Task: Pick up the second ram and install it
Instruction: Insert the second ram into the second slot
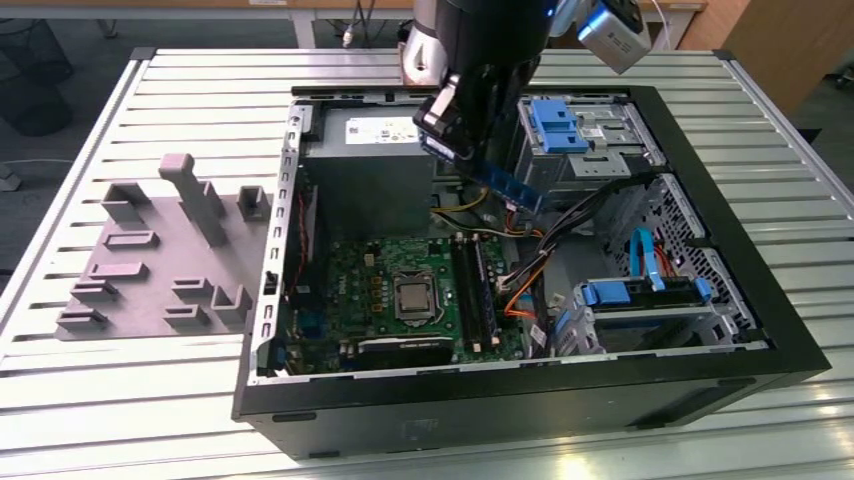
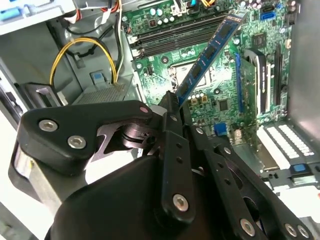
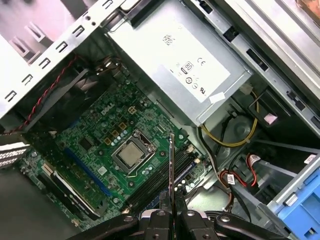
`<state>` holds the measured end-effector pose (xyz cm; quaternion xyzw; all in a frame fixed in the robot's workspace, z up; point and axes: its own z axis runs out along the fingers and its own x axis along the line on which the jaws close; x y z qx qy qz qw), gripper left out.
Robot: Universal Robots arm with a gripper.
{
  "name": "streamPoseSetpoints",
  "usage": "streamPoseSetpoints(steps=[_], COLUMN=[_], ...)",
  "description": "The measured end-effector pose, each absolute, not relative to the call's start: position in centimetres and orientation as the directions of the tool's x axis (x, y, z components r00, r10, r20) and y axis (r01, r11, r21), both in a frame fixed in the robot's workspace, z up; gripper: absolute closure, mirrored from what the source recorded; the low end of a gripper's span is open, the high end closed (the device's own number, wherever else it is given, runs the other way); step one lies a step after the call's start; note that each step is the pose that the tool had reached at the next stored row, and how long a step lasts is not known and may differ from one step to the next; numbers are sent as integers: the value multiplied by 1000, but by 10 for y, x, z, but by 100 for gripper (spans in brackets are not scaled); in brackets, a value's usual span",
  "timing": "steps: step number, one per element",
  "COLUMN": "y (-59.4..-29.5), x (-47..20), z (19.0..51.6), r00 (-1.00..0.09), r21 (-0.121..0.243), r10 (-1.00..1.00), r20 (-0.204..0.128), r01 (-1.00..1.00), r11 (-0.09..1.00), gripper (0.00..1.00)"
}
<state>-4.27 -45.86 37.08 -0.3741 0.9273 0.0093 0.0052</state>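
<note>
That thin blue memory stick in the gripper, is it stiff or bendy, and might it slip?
Probably stiff: the thin blue memory stick juts straight from the black gripper without sagging. Likely light, since it looks very slim edge-on in the first wrist view. Gripped at one end only, it may pivot if pushed.

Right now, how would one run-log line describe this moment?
fingers: shut on ram | ram: above motherboard, not seated in slots | case: open
</note>
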Motion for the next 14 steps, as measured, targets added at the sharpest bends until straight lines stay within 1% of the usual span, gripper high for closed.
streamPoseSetpoints(steps=[14], y=[-459], x=[-43], z=[370], r00=[-836], r21=[11], r10=[-548], r20=[-15], r01=[-548], r11=[836], gripper=[86])
